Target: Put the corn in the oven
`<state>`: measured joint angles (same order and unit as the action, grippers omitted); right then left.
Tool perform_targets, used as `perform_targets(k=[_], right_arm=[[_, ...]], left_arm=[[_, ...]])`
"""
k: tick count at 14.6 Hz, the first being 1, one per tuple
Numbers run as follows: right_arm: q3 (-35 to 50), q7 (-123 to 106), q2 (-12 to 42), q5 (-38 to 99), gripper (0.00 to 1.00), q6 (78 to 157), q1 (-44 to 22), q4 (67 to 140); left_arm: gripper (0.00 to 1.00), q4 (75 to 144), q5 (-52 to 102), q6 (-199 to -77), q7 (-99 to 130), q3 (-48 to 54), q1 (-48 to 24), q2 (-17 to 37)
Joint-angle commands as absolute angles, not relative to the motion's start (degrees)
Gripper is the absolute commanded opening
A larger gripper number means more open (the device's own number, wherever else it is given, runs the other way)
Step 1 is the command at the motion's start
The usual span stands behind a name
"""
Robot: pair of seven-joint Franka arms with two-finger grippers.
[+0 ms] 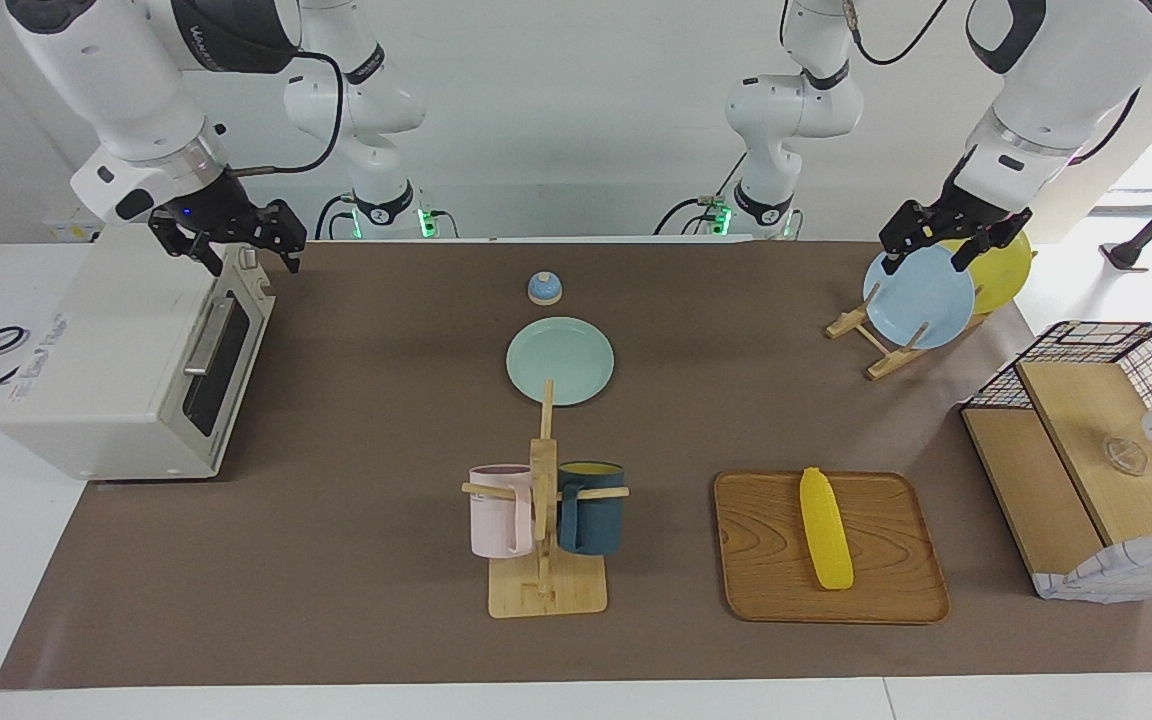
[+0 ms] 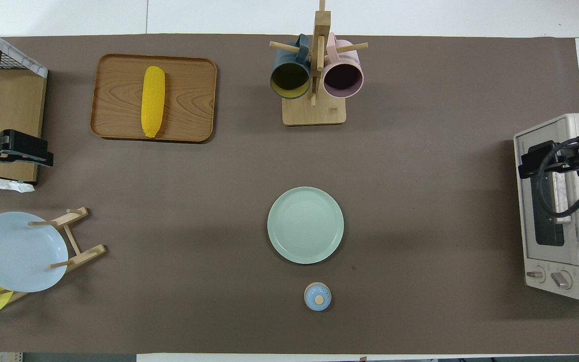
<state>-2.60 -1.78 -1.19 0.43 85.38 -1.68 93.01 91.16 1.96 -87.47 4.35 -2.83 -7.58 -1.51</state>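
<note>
Brown mat over a white table, plain white wall up top, nothing started yet. Corn lies crosswise on the wooden tray toward the left arm's end, well apart from the oven at the right arm's end, whose door looks closed. Left claw hangs wide open and empty over the plate rack; right claw is up over the oven, also spread and holding nothing. My worry: that cob is round and slick, so a pinch off-centre could roll or squirt it off the tray. Whoever carries it also crosses the mug stand, and a shut door blocks everything.
</note>
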Motion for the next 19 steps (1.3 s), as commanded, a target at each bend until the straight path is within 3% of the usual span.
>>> perform_targets(k=[1,19], right_arm=[[-2.72,-1.58,-2.29,1.05,1.0,84.99,-1.32,93.96],[-2.64,-1.58,-2.2,1.05,1.0,84.99,-1.32,93.96]], left_arm=[[1.0,92.29,1.05,-88.59,3.61,-2.46,-7.21,-2.2],[1.0,92.29,1.23,-91.14,3.78,-2.37,-7.29,-2.02]])
